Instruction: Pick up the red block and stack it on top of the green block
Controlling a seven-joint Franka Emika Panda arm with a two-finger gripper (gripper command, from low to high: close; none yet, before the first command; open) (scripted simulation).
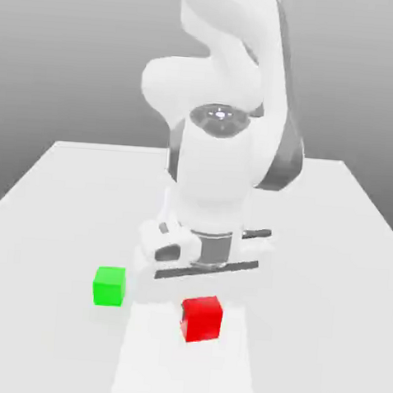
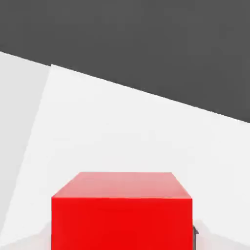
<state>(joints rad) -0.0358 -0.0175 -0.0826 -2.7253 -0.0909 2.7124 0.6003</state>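
The red block (image 1: 201, 317) sits directly under my gripper (image 1: 202, 295), near the front of the table. In the hand view the red block (image 2: 122, 215) looms very close, and a dark fingertip (image 2: 195, 237) presses against its side. The gripper is shut on the red block. I cannot tell whether the block still rests on the table or hangs just above it. The green block (image 1: 109, 285) stands alone on the table, apart from the red one, toward the exterior view's left and slightly farther back.
The white table (image 1: 58, 215) spreads wide around both blocks. The arm's bulky white body (image 1: 218, 168) rises behind the gripper. In the hand view the table's far edge (image 2: 146, 95) runs slanted against a dark background.
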